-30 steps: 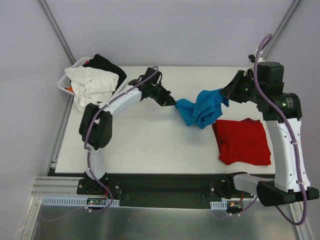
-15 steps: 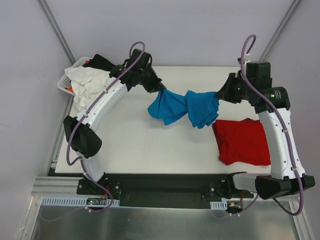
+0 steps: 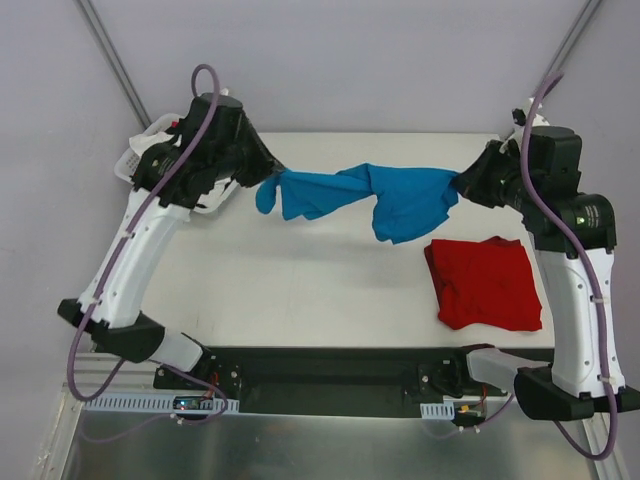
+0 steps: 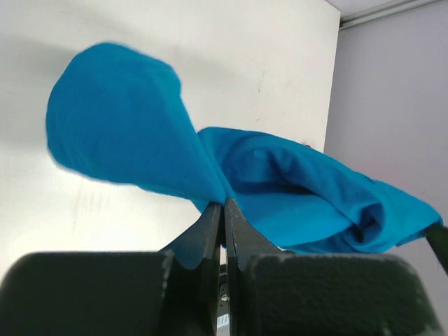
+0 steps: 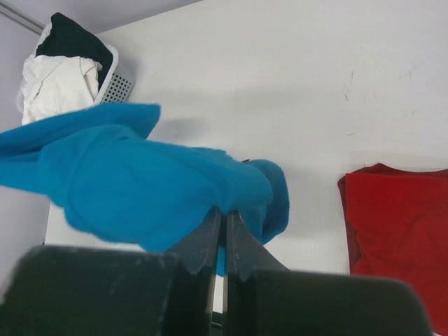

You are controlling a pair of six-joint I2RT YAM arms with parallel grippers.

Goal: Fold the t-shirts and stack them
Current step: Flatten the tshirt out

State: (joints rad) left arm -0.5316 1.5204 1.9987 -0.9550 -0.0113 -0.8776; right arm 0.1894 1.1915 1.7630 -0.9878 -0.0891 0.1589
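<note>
The turquoise-blue t-shirt (image 3: 365, 195) hangs stretched and twisted in the air between my two grippers, above the far half of the table. My left gripper (image 3: 262, 178) is shut on its left end, seen close in the left wrist view (image 4: 224, 203) under the blue cloth (image 4: 280, 189). My right gripper (image 3: 462, 183) is shut on its right end, seen in the right wrist view (image 5: 224, 211) with the blue cloth (image 5: 140, 182) draped over it. The red t-shirt (image 3: 485, 283) lies folded on the table at the right, and also shows in the right wrist view (image 5: 399, 217).
A white basket (image 3: 135, 160) at the table's far left corner holds a white garment and a black garment (image 5: 66, 38). Its mesh wall shows in the right wrist view (image 5: 119, 84). The white table (image 3: 300, 290) ends near the arm bases.
The left arm has risen and moved away from the right. The left gripper moved far left toward the basket, pulling the bunched blue shirt out long and off the table. The red shirt has not moved.
</note>
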